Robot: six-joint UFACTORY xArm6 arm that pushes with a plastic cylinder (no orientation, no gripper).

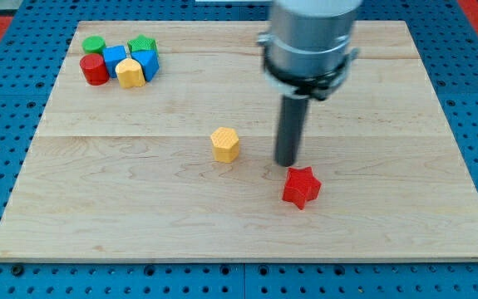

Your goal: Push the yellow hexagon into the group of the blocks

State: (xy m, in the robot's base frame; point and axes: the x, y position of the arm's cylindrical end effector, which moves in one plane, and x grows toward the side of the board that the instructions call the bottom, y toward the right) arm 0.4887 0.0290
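Up in the far left corner of the wooden board [72, 199], well away from the yellow hexagon [225, 144], sits the group it is meant to join: a green cylinder [94, 46] at the back, a red cylinder [94, 70] in front of it, a blue block [115, 57] beside those, a second yellow block [130, 73] at the front, then a green block [141, 45] and another blue block [147, 63] on the cluster's right. They stand packed close, most of them touching a neighbour.

The yellow hexagon itself stands alone near the middle of the board, down and to the right of that cluster, with bare wood all the way between. It looks like a small, rigid, light piece, and on smooth wood I would expect it to slide readily and also to spin or slip sideways off a round rod if struck off-centre. Nothing can grip it; the place to press is its lower-right face, the side turned away from the group, squarely through its middle.

To the hexagon's right, just beside it but not touching, my tip [287, 163] rests on the board. It is a bare rod with nothing to open or close, and it carries nothing. Just beyond, lower right of the hexagon, lies a red star [301, 186], near the tip and apart from it.

There is no container anywhere on the board; the blocks lie loose on the flat wood.
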